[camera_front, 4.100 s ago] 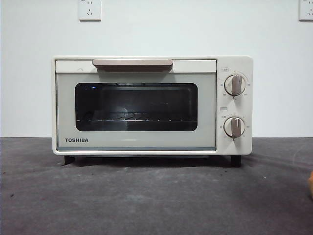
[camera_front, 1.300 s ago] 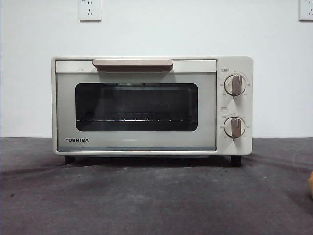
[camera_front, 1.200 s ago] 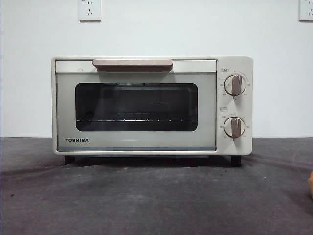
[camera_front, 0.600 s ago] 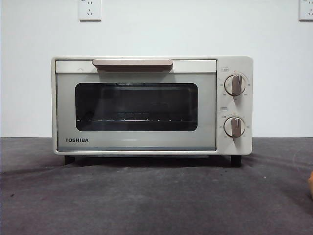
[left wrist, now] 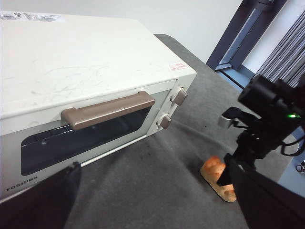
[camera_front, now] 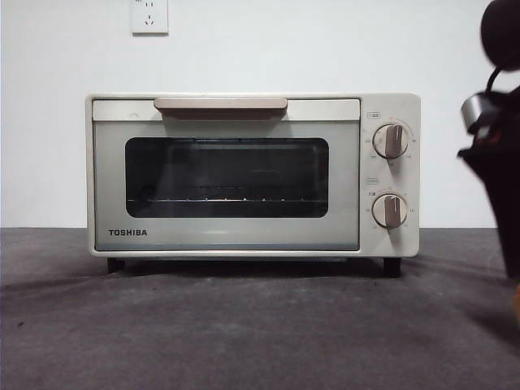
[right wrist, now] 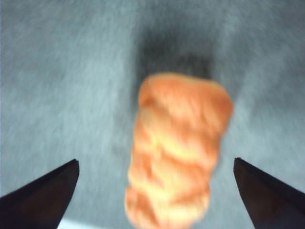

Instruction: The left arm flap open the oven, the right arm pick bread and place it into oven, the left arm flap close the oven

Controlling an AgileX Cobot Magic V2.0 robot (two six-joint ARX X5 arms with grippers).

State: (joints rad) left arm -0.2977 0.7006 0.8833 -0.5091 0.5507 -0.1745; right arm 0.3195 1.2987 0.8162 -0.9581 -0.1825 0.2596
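White wall [camera_front: 268,49] behind, one wall socket [camera_front: 149,15] high up in the front view, dark grey cloth-covered table [camera_front: 244,325] below. The oven [camera_front: 253,175] sits centred on the table, cream-white, door shut. "TOSHIBA" printed in dark letters at the door's lower corner [camera_front: 128,232]; the same word shows in full in the left wrist view [left wrist: 21,183]. Beige bar handle [camera_front: 220,106] across the top of the door, dark glass window [camera_front: 227,177] with the wire rack [camera_front: 219,198] visible inside. Two beige knobs, upper knob [camera_front: 391,140] and lower knob [camera_front: 390,210], each ringed with small markings too small to read. A small sticker with red print [left wrist: 177,66] on the oven's top near the knob side, and a label strip [left wrist: 31,16] at the far top edge; neither readable.

The right arm [camera_front: 497,138] comes down at the side edge of the front view, beside the oven's knob end, apart from it; green light [left wrist: 291,116] lit on it. The right gripper [right wrist: 155,191] hangs over the bread [right wrist: 177,150], jaws spread wide on either side, not touching it. Bread lies on the cloth, well out from the oven's front corner [left wrist: 219,177], golden-brown and lumpy, blurred in the right wrist view.

The left gripper [left wrist: 157,200] hovers in front of and above the oven door, jaws spread apart, holding nothing.
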